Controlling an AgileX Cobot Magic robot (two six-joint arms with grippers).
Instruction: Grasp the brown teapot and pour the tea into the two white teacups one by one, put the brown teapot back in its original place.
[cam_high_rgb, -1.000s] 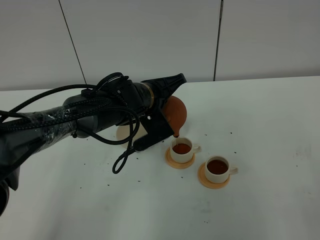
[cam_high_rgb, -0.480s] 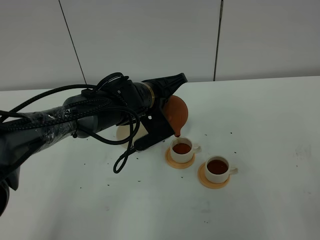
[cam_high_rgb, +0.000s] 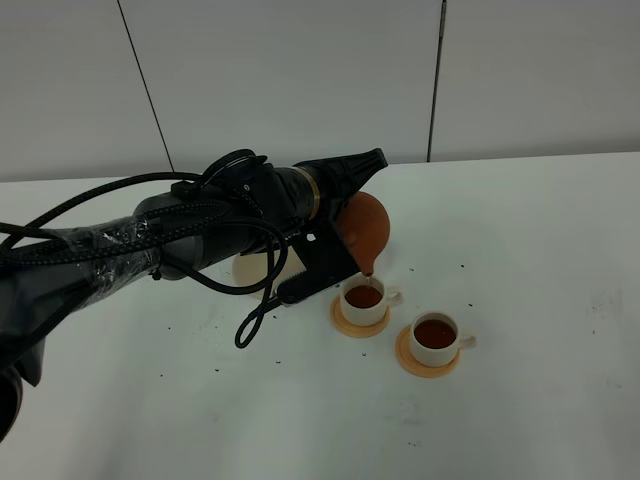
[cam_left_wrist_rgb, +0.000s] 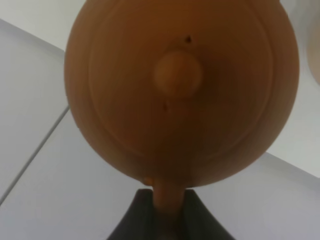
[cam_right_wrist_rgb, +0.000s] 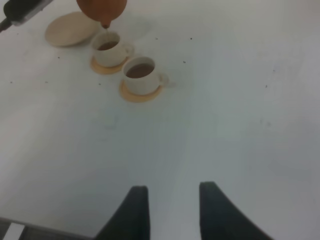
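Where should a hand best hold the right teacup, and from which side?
Grip the right teacup by its small side handle, coming from the right of the high view, where the handle points. It stands upright, full of tea, on a coaster, so keep it level.

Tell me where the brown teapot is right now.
In the exterior high view the brown teapot hangs tipped in the left hand, just right of centre, its spout directly over the nearer-left white teacup, in front of the cream saucer.

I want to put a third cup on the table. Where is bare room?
Bare: the table right of the cups, and the near strip in front of them. Crowded: around the saucer, where the left gripper tilts the teapot over the left cup.
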